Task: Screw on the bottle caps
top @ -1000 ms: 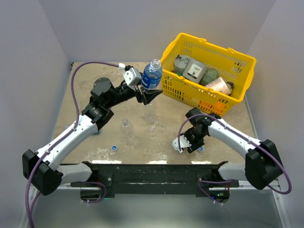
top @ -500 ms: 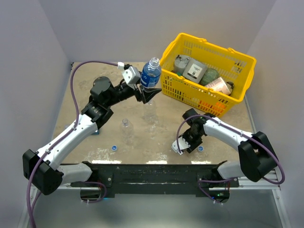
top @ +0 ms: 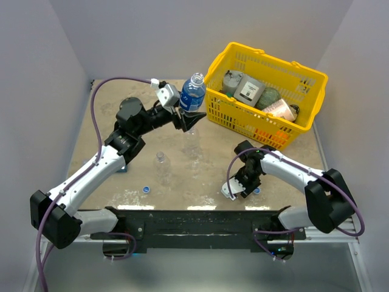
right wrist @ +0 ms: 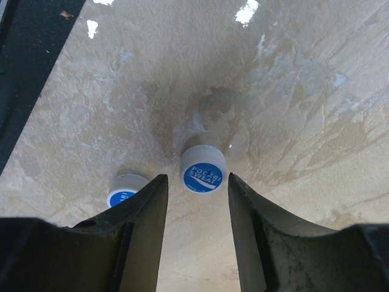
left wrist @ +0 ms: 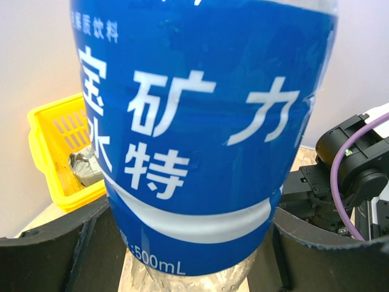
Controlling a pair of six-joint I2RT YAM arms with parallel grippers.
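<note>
The left claw (top: 189,120) is clamped on the lower body of the labelled bottle (top: 193,96) and holds it upright and uncapped above the table (top: 206,176), towards the far edge and just beside the left corner of the yellow basket (top: 243,121). Close to the near edge, the right claw (right wrist: 194,179) hangs low with its fingers slightly apart around a blue cap (right wrist: 202,169), thin gaps showing on both sides. A second cap (right wrist: 124,188) lies just outside its left finger. A third cap (top: 146,189) lies near the near edge further left, with a clear bottle (top: 161,159) standing just behind it.
</note>
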